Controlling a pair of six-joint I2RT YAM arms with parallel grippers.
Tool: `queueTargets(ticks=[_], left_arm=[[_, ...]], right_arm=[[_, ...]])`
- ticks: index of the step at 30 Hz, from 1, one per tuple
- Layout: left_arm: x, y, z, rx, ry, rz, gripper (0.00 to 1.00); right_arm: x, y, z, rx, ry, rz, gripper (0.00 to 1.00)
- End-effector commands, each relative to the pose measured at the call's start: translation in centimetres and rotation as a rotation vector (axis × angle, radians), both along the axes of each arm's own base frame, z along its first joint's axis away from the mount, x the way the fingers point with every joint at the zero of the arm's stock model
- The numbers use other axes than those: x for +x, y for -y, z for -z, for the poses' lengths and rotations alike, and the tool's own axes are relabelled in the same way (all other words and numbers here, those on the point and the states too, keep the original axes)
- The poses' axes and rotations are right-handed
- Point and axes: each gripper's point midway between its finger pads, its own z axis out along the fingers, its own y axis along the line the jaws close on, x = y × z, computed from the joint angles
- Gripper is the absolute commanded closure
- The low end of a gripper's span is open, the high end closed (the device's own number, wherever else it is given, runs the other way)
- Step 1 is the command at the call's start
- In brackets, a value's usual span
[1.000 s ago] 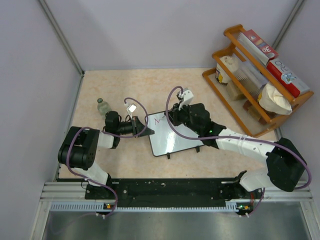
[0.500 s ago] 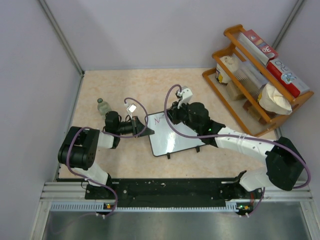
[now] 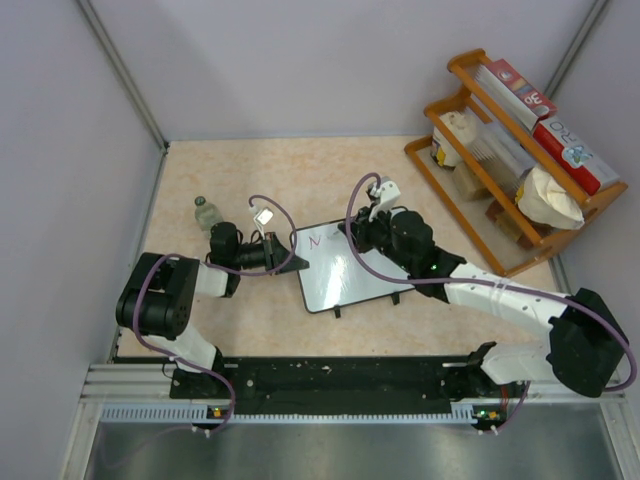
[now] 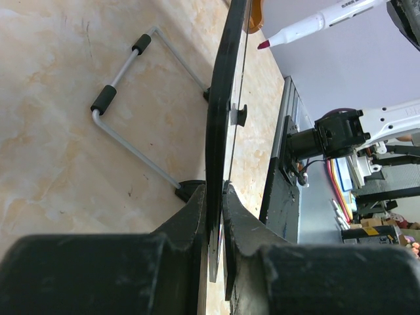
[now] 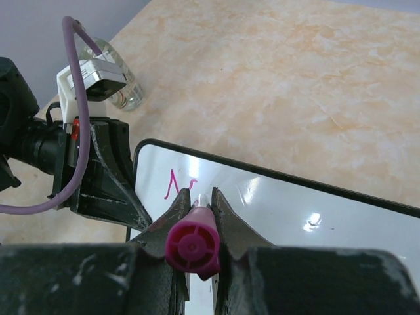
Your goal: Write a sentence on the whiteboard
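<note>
A small black-framed whiteboard (image 3: 335,285) sits at the middle of a beige marbled counter (image 3: 250,170), between two robot arms. The left jaws are clamped on the board's left edge. The right jaws are closed on a white marker (image 5: 192,244) with a magenta end cap. Its tip is just right of the pink N on the board, though whether it touches the board cannot be told. The sentence (image 5: 178,184) is only a thin pink stroke shaped like an N. A small clear bottle (image 3: 206,213) stands to the far left, and a wooden rack (image 3: 466,66) of goods stands at the far right.
</note>
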Motion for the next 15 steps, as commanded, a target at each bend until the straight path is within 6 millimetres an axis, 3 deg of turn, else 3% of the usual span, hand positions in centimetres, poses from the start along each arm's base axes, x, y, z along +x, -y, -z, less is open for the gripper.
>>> queueTargets(ticks=[1, 9, 15], left_arm=[[0.0, -0.1, 0.5, 0.01, 0.007, -0.009, 1.0], [0.0, -0.1, 0.6, 0.01, 0.004, -0.011, 1.0], [0.0, -0.1, 0.6, 0.009, 0.007, -0.009, 1.0]], right_arm=[[-0.3, -0.4, -1.4, 0.063, 0.02, -0.027, 1.0], [-0.2, -1.5, -1.8, 0.104, 0.012, -0.053, 1.0], [0.1, -2.1, -0.6, 0.088, -0.017, -0.063, 1.0]])
